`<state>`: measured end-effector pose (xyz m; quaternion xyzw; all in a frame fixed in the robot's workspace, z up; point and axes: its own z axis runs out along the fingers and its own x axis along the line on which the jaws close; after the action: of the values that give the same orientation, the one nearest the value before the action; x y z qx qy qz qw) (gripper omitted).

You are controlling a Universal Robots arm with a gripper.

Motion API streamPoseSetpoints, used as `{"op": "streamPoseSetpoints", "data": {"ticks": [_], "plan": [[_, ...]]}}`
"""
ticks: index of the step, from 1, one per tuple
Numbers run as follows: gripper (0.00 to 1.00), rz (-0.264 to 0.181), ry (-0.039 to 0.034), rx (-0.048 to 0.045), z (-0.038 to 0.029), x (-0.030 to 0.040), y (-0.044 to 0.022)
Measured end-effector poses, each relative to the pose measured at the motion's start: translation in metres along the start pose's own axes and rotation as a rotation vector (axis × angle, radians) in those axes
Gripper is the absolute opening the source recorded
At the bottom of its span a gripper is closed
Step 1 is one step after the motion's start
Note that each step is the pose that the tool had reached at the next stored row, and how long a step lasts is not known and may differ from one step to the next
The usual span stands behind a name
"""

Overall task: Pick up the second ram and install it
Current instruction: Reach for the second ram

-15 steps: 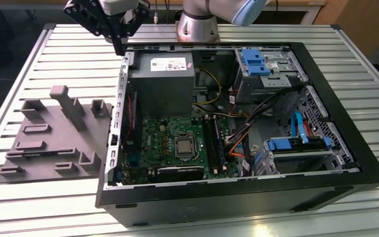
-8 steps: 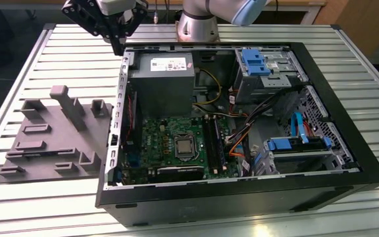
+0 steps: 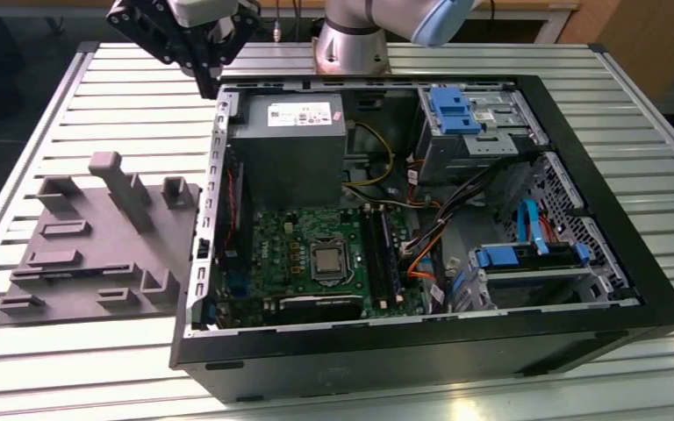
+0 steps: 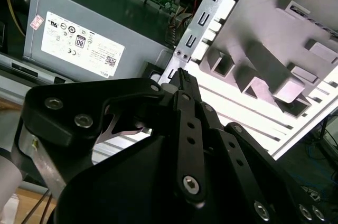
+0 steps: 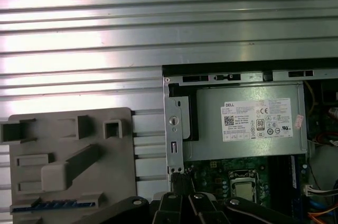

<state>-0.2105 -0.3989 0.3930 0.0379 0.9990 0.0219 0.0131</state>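
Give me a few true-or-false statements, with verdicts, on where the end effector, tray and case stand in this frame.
1. The end effector hangs over the middle of the grey tray. False: it is above a corner of the computer case, near the power supply.
2. The grey tray lies outside the computer case, on the exterior view's left. True.
3. The power supply lies on the slatted table. False: it sits inside the computer case.
4. The computer case is open, with the motherboard showing. True.
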Motion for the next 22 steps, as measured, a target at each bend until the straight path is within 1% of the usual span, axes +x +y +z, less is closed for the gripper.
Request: {"op": "streamPoseSetpoints", "data": {"ticks": [22], "plan": [[0.11,0.000,0.0000,0.0000,-0.0002,0.0080,-0.0006]]}}
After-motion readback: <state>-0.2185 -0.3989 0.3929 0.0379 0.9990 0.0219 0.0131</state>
